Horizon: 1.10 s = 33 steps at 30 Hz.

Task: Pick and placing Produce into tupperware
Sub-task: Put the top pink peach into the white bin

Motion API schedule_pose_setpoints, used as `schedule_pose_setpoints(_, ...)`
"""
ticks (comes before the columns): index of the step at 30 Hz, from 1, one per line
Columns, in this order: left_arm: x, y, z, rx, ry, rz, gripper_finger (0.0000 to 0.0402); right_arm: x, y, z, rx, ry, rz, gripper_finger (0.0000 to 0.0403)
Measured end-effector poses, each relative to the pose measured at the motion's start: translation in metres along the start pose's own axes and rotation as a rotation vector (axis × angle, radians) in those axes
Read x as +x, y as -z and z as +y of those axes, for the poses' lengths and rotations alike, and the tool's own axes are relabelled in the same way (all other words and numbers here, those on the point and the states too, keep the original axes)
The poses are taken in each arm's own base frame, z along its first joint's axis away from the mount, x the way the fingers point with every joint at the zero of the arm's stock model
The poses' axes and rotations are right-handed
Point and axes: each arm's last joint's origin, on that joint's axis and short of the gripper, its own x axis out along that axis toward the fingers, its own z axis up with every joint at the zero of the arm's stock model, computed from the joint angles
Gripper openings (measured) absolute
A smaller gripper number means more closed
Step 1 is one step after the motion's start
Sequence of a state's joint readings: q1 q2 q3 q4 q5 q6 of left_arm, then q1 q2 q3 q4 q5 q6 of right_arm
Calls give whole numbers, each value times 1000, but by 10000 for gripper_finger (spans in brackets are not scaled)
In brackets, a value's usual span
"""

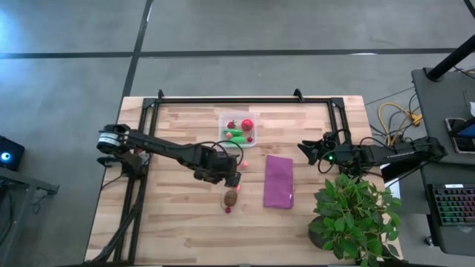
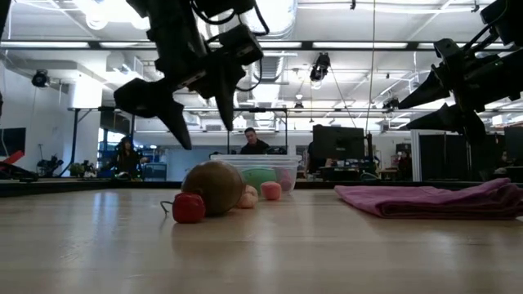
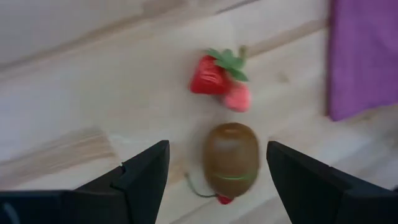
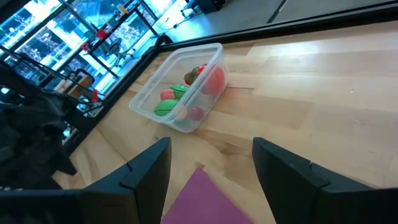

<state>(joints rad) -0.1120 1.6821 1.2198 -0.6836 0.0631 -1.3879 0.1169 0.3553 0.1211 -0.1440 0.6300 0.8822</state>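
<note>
Brown kiwi (image 3: 231, 157) on table, between wide-open, empty left gripper (image 3: 217, 167) fingers (image 3: 144, 171).

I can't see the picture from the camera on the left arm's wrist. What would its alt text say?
The left claw, open, hangs above a brown oval toy fruit lying on the wooden table. Just beyond it lie a toy strawberry and a small pink piece, with a purple cloth at the edge.
</note>
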Motion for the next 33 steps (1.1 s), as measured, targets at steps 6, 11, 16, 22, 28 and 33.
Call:
schedule_pose_setpoints(6, 0, -8, -9, 59, 87, -110, 254, 0, 0, 0, 0, 0, 0, 216)
schedule_pose_setpoints(11, 12, -26, -17, 169, 166, -155, 254, 0, 0, 0, 0, 0, 0, 216)
schedule_pose_setpoints(16, 35, -44, -22, 318, 211, -166, 254, 0, 0, 0, -2, 1, 2, 216)
schedule_pose_setpoints(22, 47, -50, -19, 561, 172, -162, 254, 0, 1, 0, 6, -3, 10, 216)
schedule_pose_setpoints(28, 46, -55, -19, 694, 150, -191, 254, 0, 1, 0, 4, -3, 12, 216)
schedule_pose_setpoints(33, 47, -60, -17, 702, 141, -199, 254, 0, 1, 0, 5, -2, 10, 216)
